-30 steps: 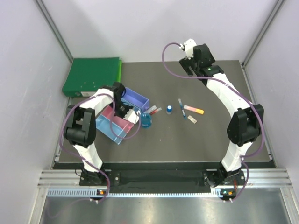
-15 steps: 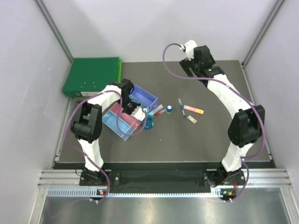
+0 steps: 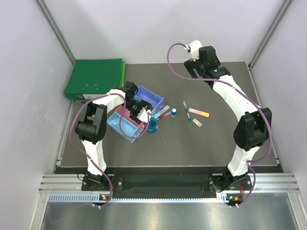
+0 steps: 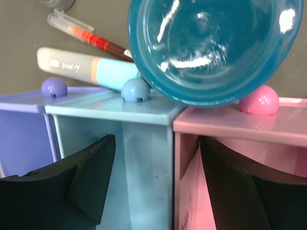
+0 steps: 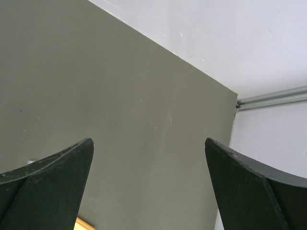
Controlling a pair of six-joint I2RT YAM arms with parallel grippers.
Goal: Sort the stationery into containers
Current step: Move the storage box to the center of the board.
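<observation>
Left gripper (image 4: 157, 143) spread wide, fingers straddling the divider between light-blue bin (image 4: 110, 108) and pink bin (image 4: 240, 127). Blue reel (image 4: 211, 48) is right at their rim, twelve o'clock. Marker (image 4: 86, 67) at eleven, print unreadable. Right gripper (image 5: 148, 141) wide open, holding nothing.

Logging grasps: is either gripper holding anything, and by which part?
Nothing is clamped. The left gripper, open, straddles the divider between two containers; the right gripper is open, empty.

The left gripper (image 3: 139, 112) has slid rightwards from centre-left towards the middle of the top view, and the containers (image 3: 122, 128) have shifted with it. Their row now sits against the round blue reel (image 3: 152, 126), which has moved slightly right.
</observation>
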